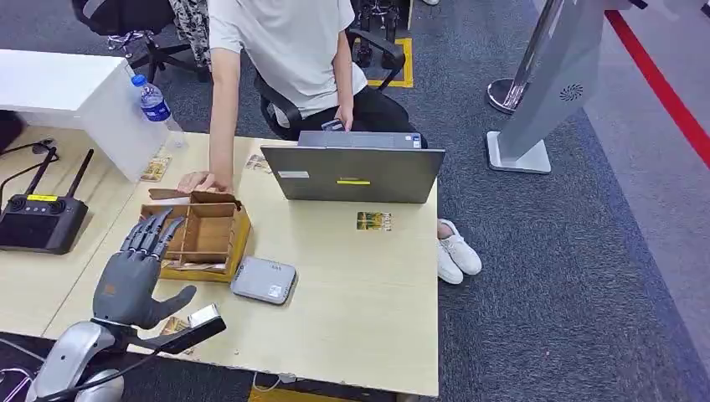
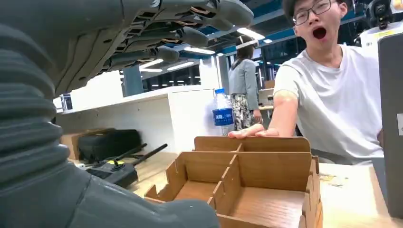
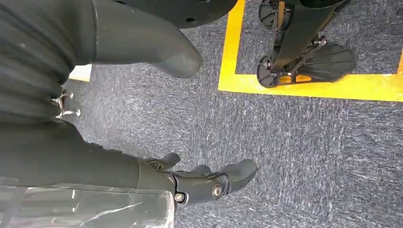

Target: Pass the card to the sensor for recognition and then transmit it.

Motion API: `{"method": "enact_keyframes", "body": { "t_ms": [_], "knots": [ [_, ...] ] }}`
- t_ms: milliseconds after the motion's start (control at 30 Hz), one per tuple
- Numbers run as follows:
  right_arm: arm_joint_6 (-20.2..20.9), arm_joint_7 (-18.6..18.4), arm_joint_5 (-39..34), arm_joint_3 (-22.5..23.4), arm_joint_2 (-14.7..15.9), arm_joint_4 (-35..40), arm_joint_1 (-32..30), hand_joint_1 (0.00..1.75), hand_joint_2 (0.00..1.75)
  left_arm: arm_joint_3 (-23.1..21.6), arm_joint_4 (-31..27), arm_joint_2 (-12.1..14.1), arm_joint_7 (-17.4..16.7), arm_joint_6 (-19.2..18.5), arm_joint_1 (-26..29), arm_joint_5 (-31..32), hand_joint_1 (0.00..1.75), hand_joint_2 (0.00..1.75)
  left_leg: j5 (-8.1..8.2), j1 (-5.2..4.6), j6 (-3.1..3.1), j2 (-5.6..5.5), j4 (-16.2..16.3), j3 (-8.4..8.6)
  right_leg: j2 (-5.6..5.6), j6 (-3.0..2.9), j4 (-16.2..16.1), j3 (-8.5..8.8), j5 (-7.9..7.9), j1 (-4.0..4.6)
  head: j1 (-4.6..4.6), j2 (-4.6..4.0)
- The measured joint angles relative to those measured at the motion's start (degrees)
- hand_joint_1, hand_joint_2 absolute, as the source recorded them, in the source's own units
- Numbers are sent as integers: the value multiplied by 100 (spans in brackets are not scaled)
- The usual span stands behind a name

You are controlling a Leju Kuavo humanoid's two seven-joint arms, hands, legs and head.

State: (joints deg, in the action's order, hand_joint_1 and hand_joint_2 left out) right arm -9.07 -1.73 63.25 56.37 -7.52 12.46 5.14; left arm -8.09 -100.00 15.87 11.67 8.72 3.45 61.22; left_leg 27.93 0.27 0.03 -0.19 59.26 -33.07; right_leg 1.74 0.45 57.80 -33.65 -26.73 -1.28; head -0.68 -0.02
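Beside the sensor [image 1: 264, 280], left hand [image 1: 134, 272] open

Head view: high, facing forward and down over the table [image 1: 368, 285]; box [image 1: 201, 234] left of centre, left hand [image 1: 138, 268] lower left.
Left wrist view: low, close behind the left hand [image 2: 142, 38], near-level across the table; box [image 2: 252, 185] near, lower centre. Shares box, bottle [image 2: 222, 114] and person [image 2: 332, 95] with head view.
Right wrist view: close behind the right hand [image 3: 142, 47], facing down at carpet [image 3: 285, 152].
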Motion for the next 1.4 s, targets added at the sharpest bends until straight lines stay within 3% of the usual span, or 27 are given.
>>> {"method": "enact_keyframes", "body": {
  "t_ms": [100, 133, 700, 733, 1400],
  "knots": [
    [0, -7, 0, 0, 0, 0, -1, 0, 175, 0, 35, -4, -42, -11, -31, 17, 0, 175, 0, 0, 0, 0, 0, 0, 0, 0, 0, 0, 0, 0, 0, 0],
    [0, -7, 0, 0, 0, 0, 0, 0, 175, 0, 48, -7, -48, -11, -43, 24, 0, 0, 0, 0, 0, 0, 0, 0, 0, 0, 0, 0, 0, 0, -2, 0],
    [0, 4, 2, 0, 0, 0, -10, 0, 175, 0, 138, -81, -70, -9, -71, -103, 0, 0, 0, 0, 0, 0, 0, 0, 0, 0, 0, 0, 0, 0, 0, 0],
    [0, 4, 2, 0, 0, 0, -12, 0, 175, 0, 138, -88, -66, -9, -71, -103, 0, 175, 0, 0, 0, 0, 0, 0, 0, 0, 0, 0, 0, 0, 0, 0],
    [4, 4, 70, 0, 0, 0, -25, 0, 175, 2, 138, -90, -94, -44, -72, -44, 0, 175, 0, 0, 0, 0, 0, 0, 0, 0, 0, 0, 0, 0, 0, 0]
  ]
}}
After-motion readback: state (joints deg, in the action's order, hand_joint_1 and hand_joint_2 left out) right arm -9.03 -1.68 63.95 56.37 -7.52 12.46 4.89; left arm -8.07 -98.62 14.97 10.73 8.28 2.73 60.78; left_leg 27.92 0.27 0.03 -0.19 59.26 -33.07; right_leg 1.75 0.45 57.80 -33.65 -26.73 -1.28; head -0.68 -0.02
